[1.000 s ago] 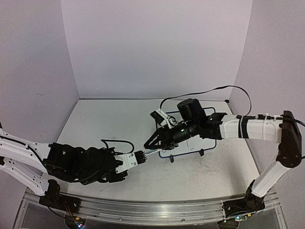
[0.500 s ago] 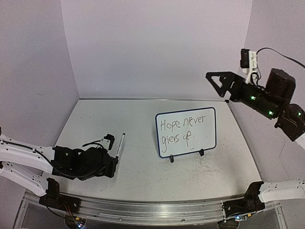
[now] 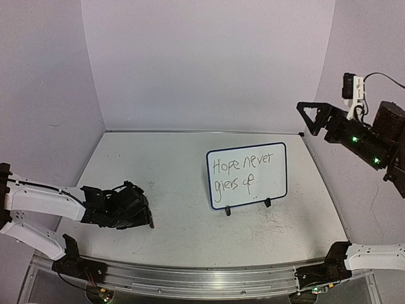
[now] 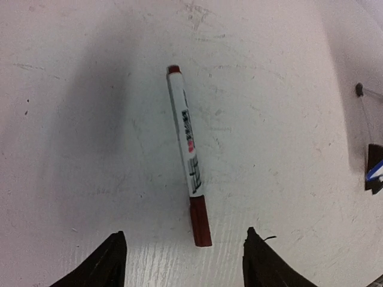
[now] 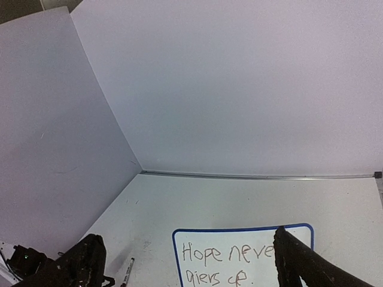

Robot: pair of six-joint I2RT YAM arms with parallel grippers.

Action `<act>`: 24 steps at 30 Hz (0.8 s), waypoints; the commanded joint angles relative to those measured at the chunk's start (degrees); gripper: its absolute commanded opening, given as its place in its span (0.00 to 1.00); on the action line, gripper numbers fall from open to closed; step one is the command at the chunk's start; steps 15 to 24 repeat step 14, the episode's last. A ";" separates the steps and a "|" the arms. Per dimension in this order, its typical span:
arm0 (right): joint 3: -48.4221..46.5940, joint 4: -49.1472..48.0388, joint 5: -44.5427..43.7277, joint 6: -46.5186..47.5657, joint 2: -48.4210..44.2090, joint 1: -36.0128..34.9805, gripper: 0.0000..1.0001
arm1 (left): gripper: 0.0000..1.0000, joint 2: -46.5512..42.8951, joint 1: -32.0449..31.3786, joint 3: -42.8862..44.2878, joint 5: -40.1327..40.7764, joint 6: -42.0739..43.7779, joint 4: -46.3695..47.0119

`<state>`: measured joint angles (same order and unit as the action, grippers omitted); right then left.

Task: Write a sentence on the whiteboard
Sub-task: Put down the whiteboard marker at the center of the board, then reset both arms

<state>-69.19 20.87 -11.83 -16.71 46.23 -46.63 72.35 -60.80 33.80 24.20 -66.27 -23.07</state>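
Note:
The whiteboard [image 3: 272,158] stands upright right of the table's middle, blue-framed on black clip feet. The sentence [image 3: 242,174] runs across it in two dark handwritten lines and also shows in the right wrist view [image 5: 227,254]. A marker [image 4: 187,152] with a white barrel and a dark red cap lies flat on the table, cap end nearest my left gripper [image 4: 182,234]. That gripper is open, fingers either side of the cap end and apart from it. From above, the left gripper [image 3: 142,215] hides most of the marker. My right gripper [image 3: 308,120] hangs open and empty, high at the right.
The tabletop [image 3: 190,240] is scuffed, with grey scribbles in front of the board. Walls close the back and both sides. A black clip foot [image 4: 374,176] of the board shows at the right edge of the left wrist view. The marker [image 5: 127,272] lies left of the board.
The right arm left the board and rose to the upper right. The left gripper carried the marker to the left, then opened and let it go onto the table.

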 commanded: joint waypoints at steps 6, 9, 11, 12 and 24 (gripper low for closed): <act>-17.26 4.44 -19.55 5.75 5.04 -0.18 0.98 | 0.94 -14.66 5.13 29.72 11.03 29.03 -3.76; -18.94 0.52 -22.77 8.94 6.26 -0.19 0.98 | 0.98 -13.64 5.32 39.45 12.07 44.48 2.31; -19.44 -1.73 -24.07 10.45 7.04 -0.15 0.98 | 0.99 -11.47 5.58 44.68 12.99 51.53 4.75; -18.59 -3.14 -24.20 11.41 6.94 -0.21 0.98 | 0.99 -10.43 5.86 46.81 12.26 54.11 5.46; -17.14 -5.94 -25.74 13.24 7.79 -0.17 0.98 | 0.99 -7.44 6.69 51.38 11.68 57.38 5.36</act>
